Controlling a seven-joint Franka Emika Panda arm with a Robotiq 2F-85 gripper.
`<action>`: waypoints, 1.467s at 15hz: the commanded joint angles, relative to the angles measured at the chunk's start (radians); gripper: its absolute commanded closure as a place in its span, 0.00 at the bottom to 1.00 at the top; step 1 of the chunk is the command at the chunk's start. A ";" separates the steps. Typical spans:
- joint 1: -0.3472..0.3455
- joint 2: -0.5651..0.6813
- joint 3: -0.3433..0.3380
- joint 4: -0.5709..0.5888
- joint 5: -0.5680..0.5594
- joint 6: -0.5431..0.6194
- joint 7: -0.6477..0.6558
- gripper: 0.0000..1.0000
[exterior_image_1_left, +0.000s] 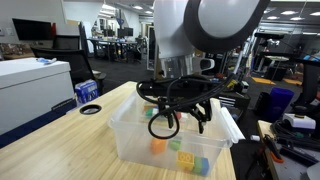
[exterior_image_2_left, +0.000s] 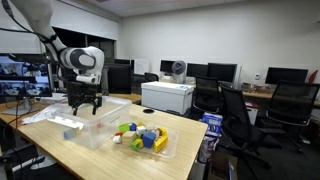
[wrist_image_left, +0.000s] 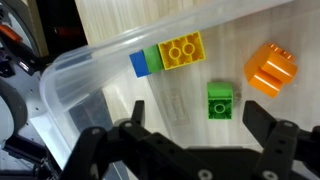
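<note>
With the jaws open above the clear plastic bin (wrist_image_left: 100, 55), we should centre them over the small green brick (wrist_image_left: 222, 101) before lowering.

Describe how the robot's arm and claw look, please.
The arm has smooth, rounded white segments, with a dark round cap at one joint. The claw is black and has two jointed fingers. A thin black cable loops beside it. No markings are readable.

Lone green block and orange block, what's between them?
Nothing. The wrist view shows only bare floor of the clear bin between the lone green block and orange block.
</note>
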 joint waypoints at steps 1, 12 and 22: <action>-0.018 0.004 0.016 -0.015 -0.109 0.059 -0.049 0.00; -0.020 0.074 0.027 0.065 -0.363 0.177 -0.416 0.00; -0.047 0.208 0.017 0.054 -0.305 0.530 -0.971 0.00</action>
